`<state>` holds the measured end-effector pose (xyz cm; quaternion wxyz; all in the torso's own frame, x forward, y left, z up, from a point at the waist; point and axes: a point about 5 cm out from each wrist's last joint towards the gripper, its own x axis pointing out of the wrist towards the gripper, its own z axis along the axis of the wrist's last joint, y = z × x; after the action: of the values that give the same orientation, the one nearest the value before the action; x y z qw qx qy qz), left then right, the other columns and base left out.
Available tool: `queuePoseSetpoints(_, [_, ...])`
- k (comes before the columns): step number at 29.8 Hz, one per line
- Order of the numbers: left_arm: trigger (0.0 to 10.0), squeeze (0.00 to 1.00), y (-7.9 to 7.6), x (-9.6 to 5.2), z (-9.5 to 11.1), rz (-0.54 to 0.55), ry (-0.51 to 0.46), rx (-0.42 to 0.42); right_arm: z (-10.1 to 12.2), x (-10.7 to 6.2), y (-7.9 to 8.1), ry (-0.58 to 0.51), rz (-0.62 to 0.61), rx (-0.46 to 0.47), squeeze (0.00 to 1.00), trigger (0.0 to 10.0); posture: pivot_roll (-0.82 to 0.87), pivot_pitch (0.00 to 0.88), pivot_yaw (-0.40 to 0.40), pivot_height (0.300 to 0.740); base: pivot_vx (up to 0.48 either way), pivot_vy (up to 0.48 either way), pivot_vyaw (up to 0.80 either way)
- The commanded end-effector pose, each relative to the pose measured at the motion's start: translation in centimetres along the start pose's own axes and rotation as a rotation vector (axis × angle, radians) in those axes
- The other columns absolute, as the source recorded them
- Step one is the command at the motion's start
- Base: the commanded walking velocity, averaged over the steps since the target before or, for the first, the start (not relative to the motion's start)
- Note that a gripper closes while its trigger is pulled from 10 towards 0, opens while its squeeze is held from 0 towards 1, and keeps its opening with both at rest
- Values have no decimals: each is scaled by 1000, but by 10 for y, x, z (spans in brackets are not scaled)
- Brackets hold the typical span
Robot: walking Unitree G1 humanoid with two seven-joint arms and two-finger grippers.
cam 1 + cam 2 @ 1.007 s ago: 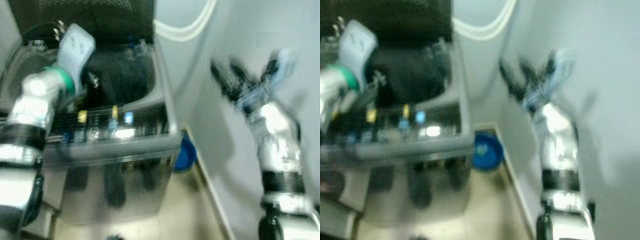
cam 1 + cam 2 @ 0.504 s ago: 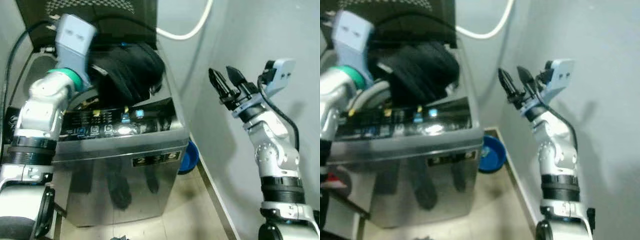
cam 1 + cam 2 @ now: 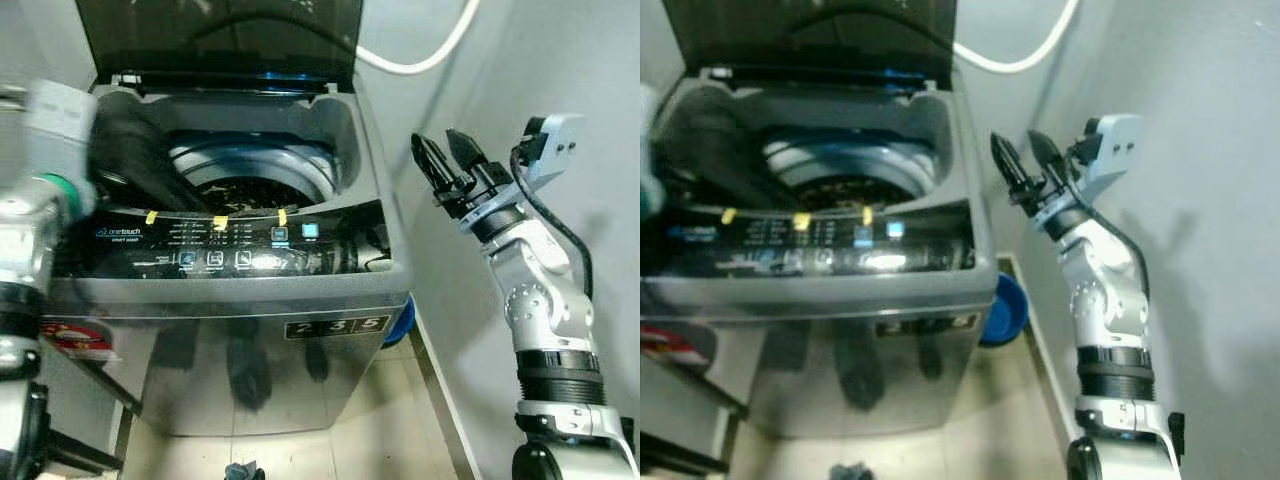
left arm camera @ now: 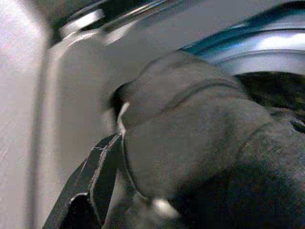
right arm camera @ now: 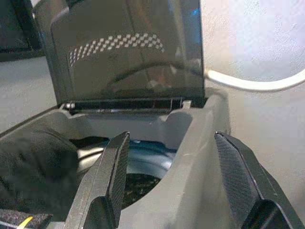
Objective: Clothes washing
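The washing machine [image 3: 230, 300] is standing w/ its lid [image 3: 220, 35] propped upright at the back, drum [image 3: 250, 175] open to view. A dark garment [image 3: 135, 165] is lying over the left side of the tub rim, its lower part hanging down into the drum; more dark laundry is sitting at the drum's bottom. The left arm [image 3: 30, 230] is reaching in from the left, blurred, wrist beside the garment. In the left wrist view one black finger [image 4: 95, 181] is pressing against the garment [image 4: 190, 143]; the other finger is hidden by cloth, so can't tell for sure whether the left gripper is gripping it or just touching.

The right gripper [image 3: 447, 170] is hovering in the air to the right of the machine, near the wall [image 3: 580, 60], fingers [image 5: 112, 176] spread wide and holding nothing, pointing toward the tub. A white hose [image 3: 430, 55] is running along the wall behind the lid. A blue basin [image 3: 1005, 310] is sitting on the floor [image 3: 380, 420] btwn machine and wall. Control panel [image 3: 240, 245] along the front edge is showing three yellow tape strips.
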<state>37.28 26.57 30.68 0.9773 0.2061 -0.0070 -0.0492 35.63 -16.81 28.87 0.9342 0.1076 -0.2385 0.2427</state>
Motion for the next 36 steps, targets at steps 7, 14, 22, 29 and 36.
queuePoseSetpoints(7, [10000,0,4,-9,62,53,-323,34,3,-4,-3,-1,-18,-6,0,10000,40,119,5,740,0,0,0])
queuePoseSetpoints(14, [10000,0,-52,-51,125,-84,-860,380,2,-3,-3,-1,-19,3,0,10000,48,123,1,740,0,0,0])
queuePoseSetpoints(22, [10000,0,-87,-57,134,-39,-935,718,-1,-1,0,-1,-15,14,0,10000,55,123,2,740,0,0,0])
queuePoseSetpoints(29, [10000,0,-5,-1,88,195,-403,-5,-1,-2,-1,-1,-22,19,0,10000,52,121,5,740,0,0,0])
queuePoseSetpoints(36, [10000,0,47,7,68,344,-297,-647,-1,0,-1,-2,-22,18,0,10000,51,120,5,740,0,0,0])
